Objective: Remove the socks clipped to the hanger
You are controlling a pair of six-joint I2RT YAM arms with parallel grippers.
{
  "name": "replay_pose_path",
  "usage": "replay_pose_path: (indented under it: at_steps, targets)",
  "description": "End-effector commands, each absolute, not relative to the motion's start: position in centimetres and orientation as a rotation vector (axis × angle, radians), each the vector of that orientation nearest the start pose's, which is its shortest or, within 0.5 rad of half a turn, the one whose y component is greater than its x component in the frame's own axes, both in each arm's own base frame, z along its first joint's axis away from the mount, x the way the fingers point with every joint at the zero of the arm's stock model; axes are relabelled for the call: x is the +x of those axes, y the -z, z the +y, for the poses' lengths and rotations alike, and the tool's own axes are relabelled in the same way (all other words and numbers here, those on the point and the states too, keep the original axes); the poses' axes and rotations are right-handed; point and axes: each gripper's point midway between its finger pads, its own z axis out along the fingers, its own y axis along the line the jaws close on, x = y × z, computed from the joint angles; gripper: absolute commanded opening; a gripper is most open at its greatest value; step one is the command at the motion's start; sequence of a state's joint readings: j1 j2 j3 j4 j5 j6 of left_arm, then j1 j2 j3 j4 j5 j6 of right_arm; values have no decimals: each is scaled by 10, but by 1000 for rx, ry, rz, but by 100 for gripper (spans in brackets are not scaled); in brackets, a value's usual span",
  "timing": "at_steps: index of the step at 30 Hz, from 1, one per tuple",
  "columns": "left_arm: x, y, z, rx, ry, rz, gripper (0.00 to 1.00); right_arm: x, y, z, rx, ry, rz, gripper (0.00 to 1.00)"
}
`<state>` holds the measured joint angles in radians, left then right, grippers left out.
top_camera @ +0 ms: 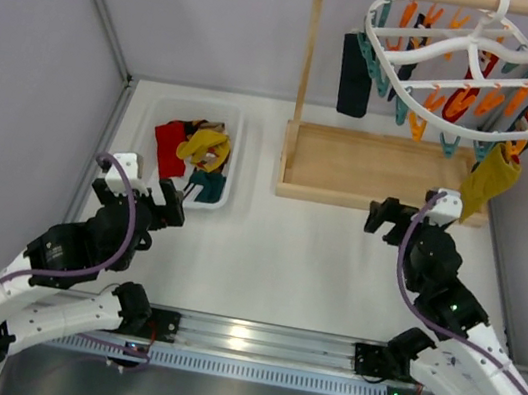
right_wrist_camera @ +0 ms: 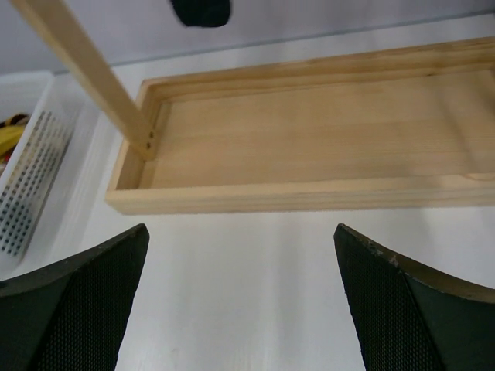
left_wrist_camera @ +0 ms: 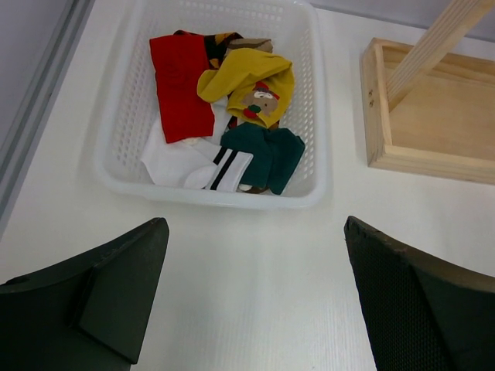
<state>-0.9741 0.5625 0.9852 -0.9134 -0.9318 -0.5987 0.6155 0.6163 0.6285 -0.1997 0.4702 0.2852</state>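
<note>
From the white plastic oval hanger (top_camera: 470, 60), far right, hang a black sock (top_camera: 355, 76), at its left end, and a mustard-yellow sock (top_camera: 491, 180), long axis vertical, just right of the nearer right gripper (top_camera: 383, 220). Right and left gripper (top_camera: 175, 203), 2 in all, gape empty.

A white hanger (top_camera: 455, 85) with orange and teal clips hangs from the wooden stand (top_camera: 308, 53), a black sock (top_camera: 355, 76) and a mustard sock (top_camera: 491, 178) clipped to it, while the left gripper (top_camera: 173, 205) sits just in front of a white basket (top_camera: 187, 110) of loose socks (top_camera: 196, 151) and the right gripper (top_camera: 382, 217) is near the stand's tray.
</note>
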Motion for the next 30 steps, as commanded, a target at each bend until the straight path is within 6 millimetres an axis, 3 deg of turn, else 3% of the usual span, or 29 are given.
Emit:
replay_pose_path:
  at_steps: [1, 8, 11, 20, 24, 25, 28, 30]
  targets:
    - [193, -280, -60, -172, 107, 1869, 99, 259, -252, 41, 263, -20, 1726, 100]
    - [193, -277, -67, -146, 126, 1889, 99, 263, -281, -5, 391, 104, 1575, 99]
    - [193, -277, -68, -140, 131, 1893, 99, 266, -287, -16, 430, 121, 1544, 100]
    - [192, -277, -72, -122, 143, 1902, 99, 292, -267, -55, 509, 226, 1585, 99]
    - [193, -274, -75, -110, 138, 1912, 99, 326, -259, -47, 410, 118, 1568, 99]
    - [193, -275, -75, -109, 137, 1912, 99, 331, -262, -61, 430, 124, 1525, 96]
    - [194, -273, -76, -103, 132, 1916, 99, 346, -256, -67, 413, 66, 1507, 85]
    - [194, -272, -77, -96, 131, 1921, 99, 352, -253, -66, 387, 61, 1507, 71]
